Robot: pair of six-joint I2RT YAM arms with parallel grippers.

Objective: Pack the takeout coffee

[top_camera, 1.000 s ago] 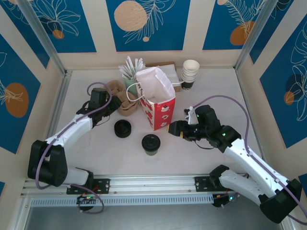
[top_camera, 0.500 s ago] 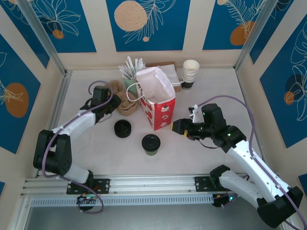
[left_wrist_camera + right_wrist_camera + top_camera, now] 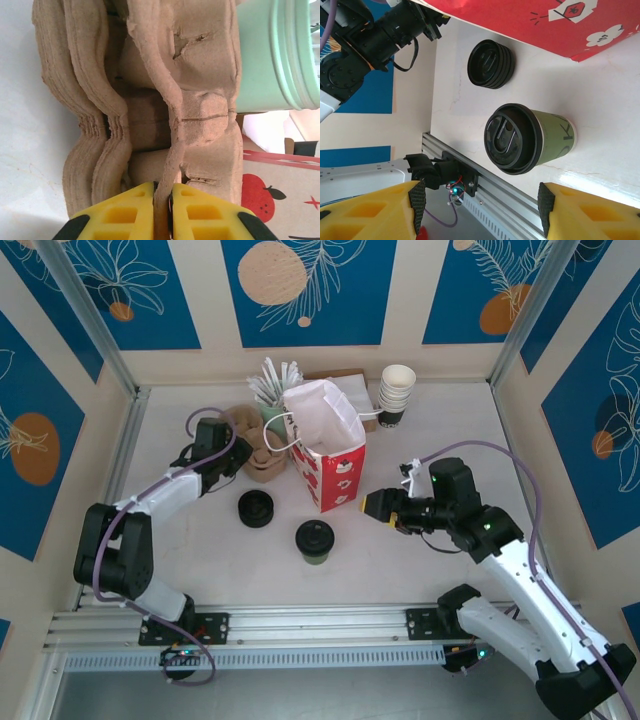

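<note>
The coffee cup stands upright on the table, its black lid on, in front of the red paper bag and outside it. A low stack of black lids sits just to the left of the cup, and the two do not touch. In the right wrist view, the cup shows a green sleeve under the lid, with the lid stack further off and the bag's red wall beyond both.

The left gripper reaches to the stack of cardboard trays at the bag's left side. Its yellow fingers are pressed together on a thin upright wall of one tray, which is pinched between the pads. A mint cup stands right behind the trays, and a corner of the bag with a strawberry print lies beside them.

The right gripper hangs near the bag's front right corner, to the right of the coffee cup and apart from it. Its fingers stand well apart with nothing between them, and the cup lies ahead of them.

A stack of white cups stands at the back of the table, behind the bag and to its right.
</note>
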